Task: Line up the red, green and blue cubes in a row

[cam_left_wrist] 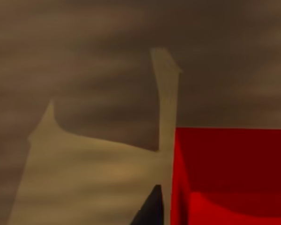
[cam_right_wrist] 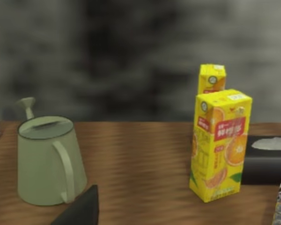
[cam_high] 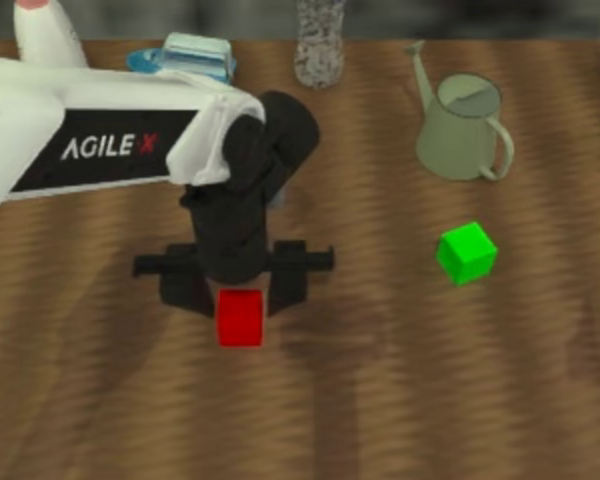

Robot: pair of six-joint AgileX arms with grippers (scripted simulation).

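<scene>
Fingers of my left gripper (cam_high: 242, 292) stand spread on either side of the red cube (cam_high: 240, 317), which sits on the wooden table (cam_high: 400, 400) left of centre; from above the cube looks bracketed rather than pinched, though I cannot say for certain that neither pad touches it. My left wrist view shows one glossy, sharp-edged red face close by, with a dark fingertip beside it. The wide stance suits either closing on the block or letting it go at its spot in the row. The green cube (cam_high: 467, 252), equally small and shiny, lies well apart toward the right, just in front of the matte grey-green watering can (cam_high: 462, 127). The blue cube is not in sight. My right arm is out of the top view; its wrist camera faces two orange juice cartons (cam_right_wrist: 220, 145).
</scene>
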